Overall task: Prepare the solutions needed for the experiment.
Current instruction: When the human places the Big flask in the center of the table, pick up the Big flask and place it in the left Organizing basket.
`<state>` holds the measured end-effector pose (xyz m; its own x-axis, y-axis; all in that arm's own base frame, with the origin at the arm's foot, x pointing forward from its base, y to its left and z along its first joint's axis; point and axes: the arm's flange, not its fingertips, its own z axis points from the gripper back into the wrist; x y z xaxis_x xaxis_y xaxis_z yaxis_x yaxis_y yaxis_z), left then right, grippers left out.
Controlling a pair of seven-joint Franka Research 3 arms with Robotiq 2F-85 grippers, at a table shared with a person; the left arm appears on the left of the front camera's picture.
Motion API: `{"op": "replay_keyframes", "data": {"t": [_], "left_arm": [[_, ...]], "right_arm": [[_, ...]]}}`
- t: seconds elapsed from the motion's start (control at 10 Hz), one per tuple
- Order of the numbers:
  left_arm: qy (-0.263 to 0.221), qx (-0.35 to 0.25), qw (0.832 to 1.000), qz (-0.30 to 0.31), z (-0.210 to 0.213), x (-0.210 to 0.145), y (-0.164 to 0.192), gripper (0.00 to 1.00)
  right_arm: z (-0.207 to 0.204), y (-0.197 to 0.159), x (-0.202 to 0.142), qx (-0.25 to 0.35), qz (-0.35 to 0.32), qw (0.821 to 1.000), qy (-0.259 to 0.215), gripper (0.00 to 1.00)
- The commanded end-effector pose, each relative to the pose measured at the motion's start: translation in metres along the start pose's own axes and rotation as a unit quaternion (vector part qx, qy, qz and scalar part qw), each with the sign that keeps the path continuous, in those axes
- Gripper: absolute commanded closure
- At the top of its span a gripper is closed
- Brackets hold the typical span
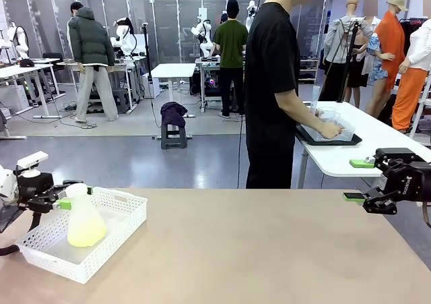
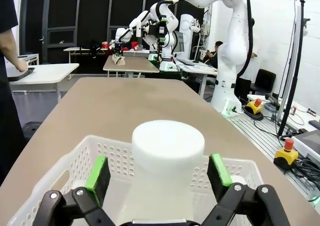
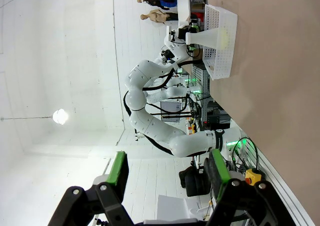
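A frosted conical flask [image 1: 84,216] stands upright in a white perforated basket [image 1: 124,213] at the table's left. The solutions [image 1: 86,235] are a pale yellow-green layer in roughly the lower half of its body. My left gripper [image 1: 69,193] is open around the flask's neck. In the left wrist view its green pads [image 2: 97,178] stand clear of the white neck [image 2: 167,151] on both sides. My right gripper [image 1: 357,180] hovers open and holds nothing at the table's right edge. From the right wrist view, flask [image 3: 205,38] and basket [image 3: 222,50] lie far off beyond the open right gripper [image 3: 167,173].
The tan table [image 1: 256,250] stretches bare between the basket and the right gripper. A person [image 1: 273,81] stands beyond the far edge, turned to a white side table [image 1: 363,149], hands on clear containers in a black tray [image 1: 330,139].
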<state>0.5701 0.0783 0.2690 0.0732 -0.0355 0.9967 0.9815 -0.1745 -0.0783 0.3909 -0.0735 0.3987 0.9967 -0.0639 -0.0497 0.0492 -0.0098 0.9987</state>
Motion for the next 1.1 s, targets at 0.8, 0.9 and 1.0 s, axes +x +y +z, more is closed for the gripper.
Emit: {"op": "replay_keyframes", "data": {"t": [0.8, 0.9, 1.0], "left_arm": [[0.026, 0.042, 0.999, 0.001, 0.049, 0.016, -0.024, 0.0], [0.026, 0.042, 0.999, 0.001, 0.049, 0.016, -0.024, 0.0], [0.026, 0.042, 0.999, 0.001, 0.049, 0.016, -0.024, 0.0]], "right_arm": [[0.0, 0.003, 0.0, 0.0, 0.004, 1.0, -0.001, 0.19], [0.0, 0.003, 0.0, 0.0, 0.004, 1.0, -0.001, 0.19], [0.0, 0.003, 0.0, 0.0, 0.004, 1.0, -0.001, 0.19]]}}
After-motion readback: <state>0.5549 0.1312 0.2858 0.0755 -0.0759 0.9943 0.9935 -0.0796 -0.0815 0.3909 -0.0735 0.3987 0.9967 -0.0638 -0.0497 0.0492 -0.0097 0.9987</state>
